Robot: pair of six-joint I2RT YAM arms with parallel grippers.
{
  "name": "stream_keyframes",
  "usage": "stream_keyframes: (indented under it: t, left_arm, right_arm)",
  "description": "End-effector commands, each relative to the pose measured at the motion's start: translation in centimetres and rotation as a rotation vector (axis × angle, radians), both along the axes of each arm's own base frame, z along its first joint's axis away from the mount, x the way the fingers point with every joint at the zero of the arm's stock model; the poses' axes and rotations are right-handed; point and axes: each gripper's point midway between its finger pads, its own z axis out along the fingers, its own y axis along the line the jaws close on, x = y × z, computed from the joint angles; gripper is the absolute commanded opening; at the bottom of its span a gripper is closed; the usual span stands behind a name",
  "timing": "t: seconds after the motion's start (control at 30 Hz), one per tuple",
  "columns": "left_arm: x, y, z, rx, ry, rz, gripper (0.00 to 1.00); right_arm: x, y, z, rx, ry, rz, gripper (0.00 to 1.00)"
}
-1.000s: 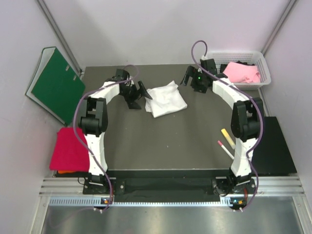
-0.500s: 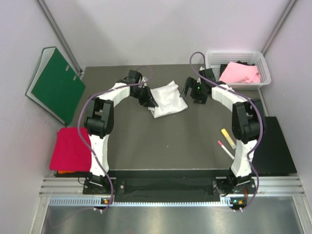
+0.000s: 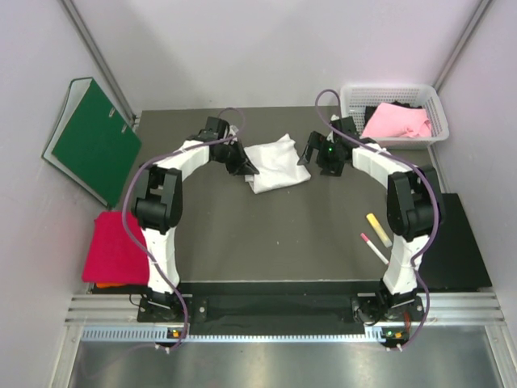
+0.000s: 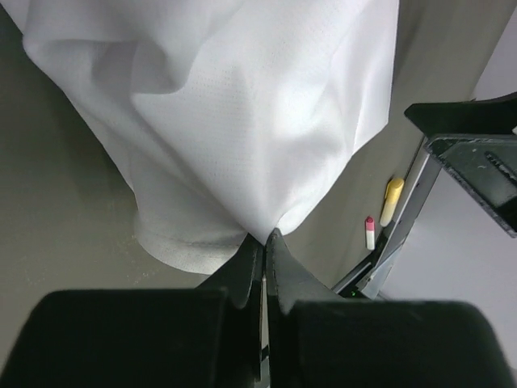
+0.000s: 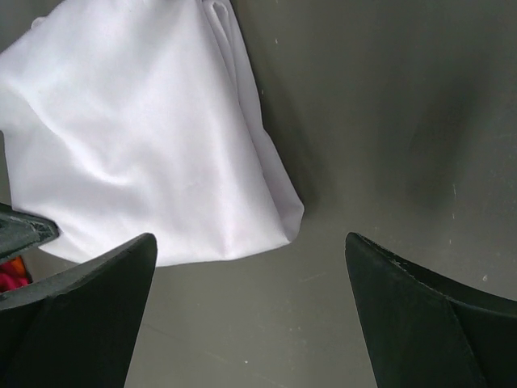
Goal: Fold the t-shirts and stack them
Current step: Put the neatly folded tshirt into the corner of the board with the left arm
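The white shirt (image 3: 276, 162) lies folded into a rough square on the far half of the desk (image 3: 266, 234), about midway between its left and right edges, with a strip of desk showing between it and the far edge; the left gripper (image 3: 247, 168) sits at the shirt's left edge, and in the left wrist view its jaws are pressed together on a pinch of the white cloth at the hem (image 4: 262, 242); the right gripper (image 3: 313, 156) stands just beside the shirt's right edge with its jaws wide apart and nothing between them, the shirt's layered corner lying ahead of the gap between its fingers in the right wrist view (image 5: 250, 242); a broad stretch of bare desk runs from the shirt to the near edge; near the right edge lie a yellow marker (image 3: 377, 229) and a pink marker (image 3: 372, 247), close together and well apart from the shirt; a white basket (image 3: 392, 87) stands at the far right corner with the pink shirt (image 3: 396, 121) crumpled inside, its cloth rising to the rim; off the left edge, toward the near corner, the red shirt (image 3: 113, 246) lies flat on an orange shirt (image 3: 109, 285), of which only a sliver shows; the binder (image 3: 93, 141) leans against the left wall, beyond the far left corner.
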Motion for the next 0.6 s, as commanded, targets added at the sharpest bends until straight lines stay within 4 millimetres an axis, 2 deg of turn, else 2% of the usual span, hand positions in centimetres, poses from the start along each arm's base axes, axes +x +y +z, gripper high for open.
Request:
stream_keyframes:
  t: [0.0, 0.13, 0.23, 0.27, 0.3, 0.33, 0.4, 0.43, 0.5, 0.53, 0.57]
  left_arm:
    - [1.0, 0.6, 1.3, -0.028, -0.072, 0.039, 0.0]
    - [0.9, 0.6, -0.9, -0.033, -0.024, 0.056, 0.0]
    - [1.1, 0.9, -1.6, -0.008, -0.017, 0.061, 0.0]
    - [1.3, 0.9, -1.3, -0.004, -0.024, 0.061, 0.07]
    - [1.4, 1.0, -1.1, 0.007, -0.029, 0.063, 0.19]
    - [1.2, 1.2, -0.6, 0.021, -0.032, 0.062, 0.43]
    - [1.5, 1.7, 0.3, 0.052, -0.067, 0.076, 0.6]
    - [1.3, 1.9, 1.5, 0.058, -0.092, 0.077, 0.99]
    - [0.8, 2.6, 2.4, 0.091, -0.101, 0.079, 0.99]
    - [0.8, 3.0, 3.8, 0.106, -0.131, 0.09, 0.99]
    - [0.2, 3.4, 4.0, 0.124, -0.123, 0.092, 0.99]
  right_arm:
    - [-0.2, 0.6, 2.7, 0.033, -0.074, 0.033, 1.0]
    - [-0.6, 0.6, 2.7, 0.03, -0.075, 0.046, 1.0]
    - [-0.6, 0.5, 3.2, 0.022, -0.086, 0.053, 1.0]
    - [-0.6, 0.4, 3.3, 0.017, -0.09, 0.06, 1.0]
    - [-0.6, 0.4, 3.4, 0.013, -0.092, 0.063, 1.0]
    - [-0.7, 0.3, 3.7, 0.008, -0.099, 0.065, 1.0]
    - [-0.7, -0.1, 3.8, -0.012, -0.111, 0.065, 1.0]
    - [-0.8, -0.2, 4.4, -0.016, -0.123, 0.063, 1.0]
    - [-1.1, -0.5, 4.4, -0.028, -0.127, 0.059, 1.0]
    - [-1.1, -0.6, 4.7, -0.033, -0.137, 0.067, 1.0]
    - [-1.2, -0.6, 4.8, -0.036, -0.137, 0.07, 1.0]
